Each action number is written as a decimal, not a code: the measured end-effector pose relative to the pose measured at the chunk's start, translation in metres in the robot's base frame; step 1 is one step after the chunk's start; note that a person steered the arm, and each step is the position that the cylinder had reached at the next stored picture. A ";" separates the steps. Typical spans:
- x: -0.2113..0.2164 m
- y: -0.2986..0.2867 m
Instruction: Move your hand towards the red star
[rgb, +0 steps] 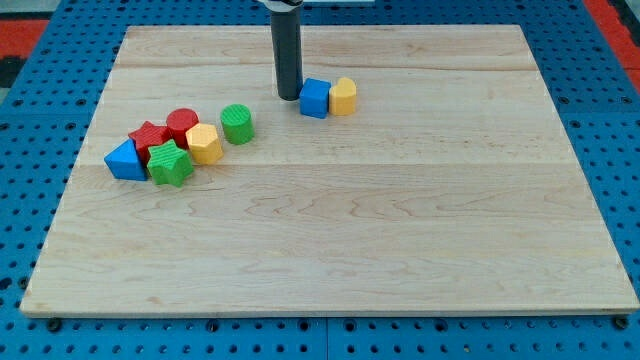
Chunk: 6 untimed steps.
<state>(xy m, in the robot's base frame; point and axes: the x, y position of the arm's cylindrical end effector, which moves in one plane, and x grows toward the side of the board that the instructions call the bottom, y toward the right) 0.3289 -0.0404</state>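
Red star (147, 137) sits in cluster at view's left on board (400, 250), beside green star (171, 163). My tip (288, 96) well apart, just left of blue cube (314, 98). No claw fitted.

Blue cube (314, 98) touches yellow block (343, 96) on wooden board (400, 240).

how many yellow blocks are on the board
2. One yellow block sits near the view's top, touching the blue cube, which is just right of my tip. The other yellow block is in the left cluster, between the green cylinder and green star. None appears hidden.
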 end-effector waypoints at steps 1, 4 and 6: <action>-0.005 -0.021; -0.015 -0.115; 0.005 -0.187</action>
